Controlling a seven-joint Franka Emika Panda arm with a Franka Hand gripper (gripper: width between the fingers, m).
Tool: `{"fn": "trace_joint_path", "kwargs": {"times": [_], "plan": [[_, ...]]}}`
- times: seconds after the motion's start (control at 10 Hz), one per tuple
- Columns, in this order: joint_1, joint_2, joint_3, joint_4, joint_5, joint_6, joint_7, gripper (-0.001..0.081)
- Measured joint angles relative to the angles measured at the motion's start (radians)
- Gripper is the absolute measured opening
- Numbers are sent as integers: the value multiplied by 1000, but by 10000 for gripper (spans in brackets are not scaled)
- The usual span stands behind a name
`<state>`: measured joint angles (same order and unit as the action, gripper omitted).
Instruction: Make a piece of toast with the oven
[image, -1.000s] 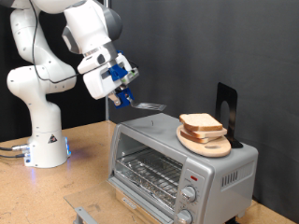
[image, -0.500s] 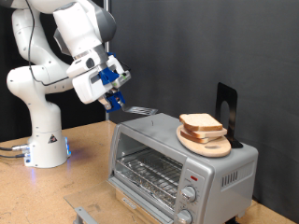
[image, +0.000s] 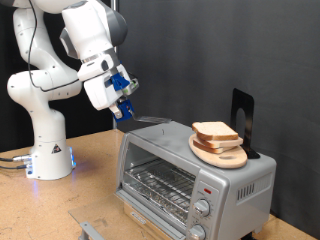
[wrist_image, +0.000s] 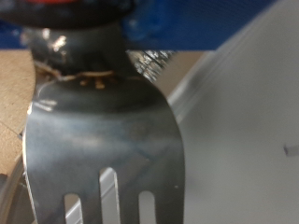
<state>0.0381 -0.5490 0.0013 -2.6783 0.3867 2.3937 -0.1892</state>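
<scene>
The silver toaster oven (image: 190, 172) stands on the wooden table at the exterior view's right, its glass door open and the wire rack (image: 160, 183) showing inside. Three slices of toast (image: 215, 132) lie stacked on a round light-wood board (image: 222, 153) on the oven's top. My gripper (image: 123, 108) hangs above the oven's top left corner, to the left of the toast and apart from it. It is shut on the handle of a slotted metal spatula (image: 151, 120), whose blade points towards the toast. The wrist view is filled by the spatula blade (wrist_image: 103, 140).
The robot's white base (image: 48, 150) stands at the exterior view's left on the table. A black upright object (image: 242, 117) stands behind the board on the oven's top. Two knobs (image: 203, 209) sit on the oven's front right. The grey handle of the oven's open door shows near the bottom edge.
The gripper has moved left and a little down with the spatula, so the blade now lies farther from the toast. The toast, board and oven have not moved.
</scene>
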Motion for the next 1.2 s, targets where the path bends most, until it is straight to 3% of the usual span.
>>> {"fn": "trace_joint_path", "kwargs": {"times": [0.1, 0.3, 0.7, 1.2], "plan": [[-6, 41, -6, 25, -21, -5, -23, 384], [-17, 147, -5, 95, -25, -4, 38, 384], [-3, 130, -4, 80, -15, 2, -81, 384], [15, 141, 8, 80, -3, 88, -88, 384]]}}
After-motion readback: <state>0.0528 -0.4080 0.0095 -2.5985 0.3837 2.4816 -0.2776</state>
